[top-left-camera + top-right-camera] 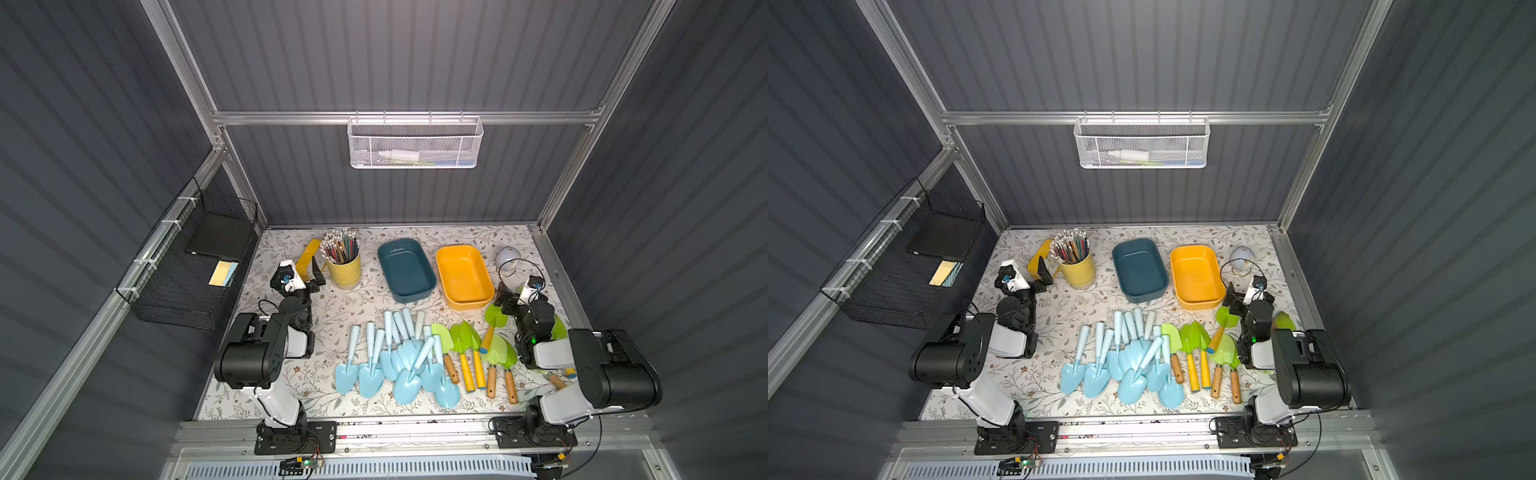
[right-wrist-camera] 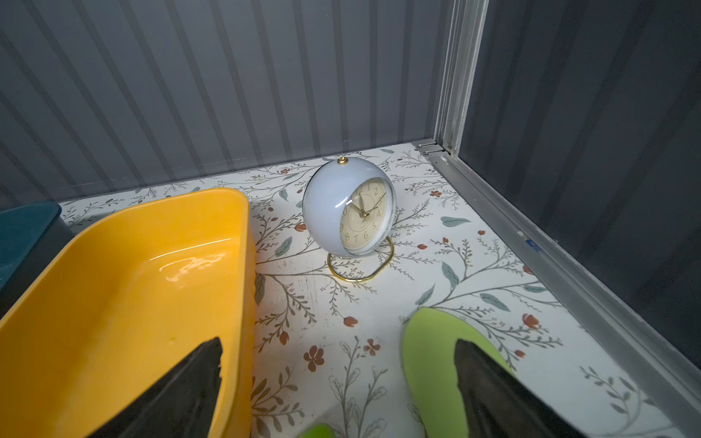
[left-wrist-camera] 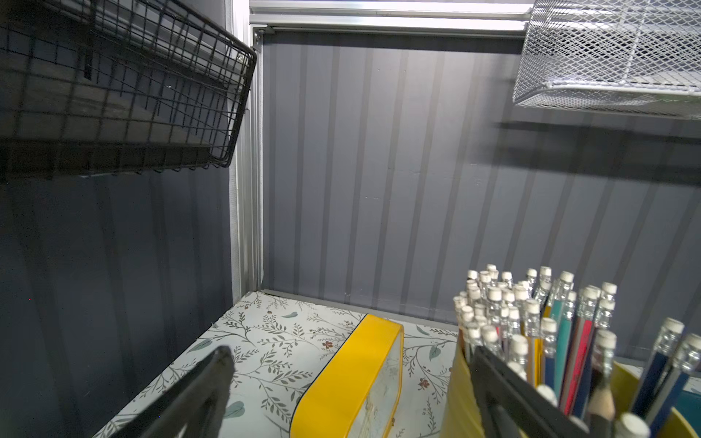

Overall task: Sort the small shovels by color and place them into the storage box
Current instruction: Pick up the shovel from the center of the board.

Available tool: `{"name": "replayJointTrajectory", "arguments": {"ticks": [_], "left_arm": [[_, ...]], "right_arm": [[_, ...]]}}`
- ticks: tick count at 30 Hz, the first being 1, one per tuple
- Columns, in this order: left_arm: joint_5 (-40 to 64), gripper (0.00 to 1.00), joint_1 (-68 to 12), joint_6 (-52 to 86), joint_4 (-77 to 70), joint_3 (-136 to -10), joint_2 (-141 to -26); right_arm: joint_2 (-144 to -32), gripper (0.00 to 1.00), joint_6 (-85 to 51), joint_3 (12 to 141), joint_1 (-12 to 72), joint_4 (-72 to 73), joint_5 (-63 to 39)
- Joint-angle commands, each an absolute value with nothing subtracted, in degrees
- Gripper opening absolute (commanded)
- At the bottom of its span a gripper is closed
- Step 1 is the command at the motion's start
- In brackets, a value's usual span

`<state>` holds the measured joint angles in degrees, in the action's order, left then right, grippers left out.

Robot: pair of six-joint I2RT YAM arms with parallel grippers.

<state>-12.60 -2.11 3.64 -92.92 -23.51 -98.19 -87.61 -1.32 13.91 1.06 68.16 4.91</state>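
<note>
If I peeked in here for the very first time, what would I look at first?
Probably the pile of toy tools at the front of the flowery table: pale-blue shovels heaped beside lime-green shovels. Behind them two empty boxes sit side by side, a dark teal box and a bright yellow box. A round clock stands in the back corner, past the yellow box.

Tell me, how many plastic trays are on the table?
2. The teal tray sits at the back, in the middle; the yellow tray stands beside it, toward the clock. Both are empty, and none seems hidden.
</note>
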Motion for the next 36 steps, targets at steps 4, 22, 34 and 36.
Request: {"name": "replayJointTrajectory", "arguments": {"ticks": [4,22,34,36], "left_arm": [[-12.29,0.99,-1.93,3.86,-98.71,-23.61,-97.38],[-12.20,0.99,-2.00,3.78,-98.87,-23.47,-97.25],[-12.22,0.99,-1.99,3.69,-98.94,-23.44,-97.18],[-13.83,0.99,-2.02,4.12,-95.22,-25.14,-95.38]], "right_arm": [[-86.75,0.99,-1.58,14.15,1.01,69.08,4.47],[-86.76,0.99,-1.58,14.22,0.97,69.01,4.41],[-86.30,0.99,-1.56,14.20,1.07,68.81,4.69],[-84.33,0.99,-3.23,16.36,1.05,63.92,9.28]]}}
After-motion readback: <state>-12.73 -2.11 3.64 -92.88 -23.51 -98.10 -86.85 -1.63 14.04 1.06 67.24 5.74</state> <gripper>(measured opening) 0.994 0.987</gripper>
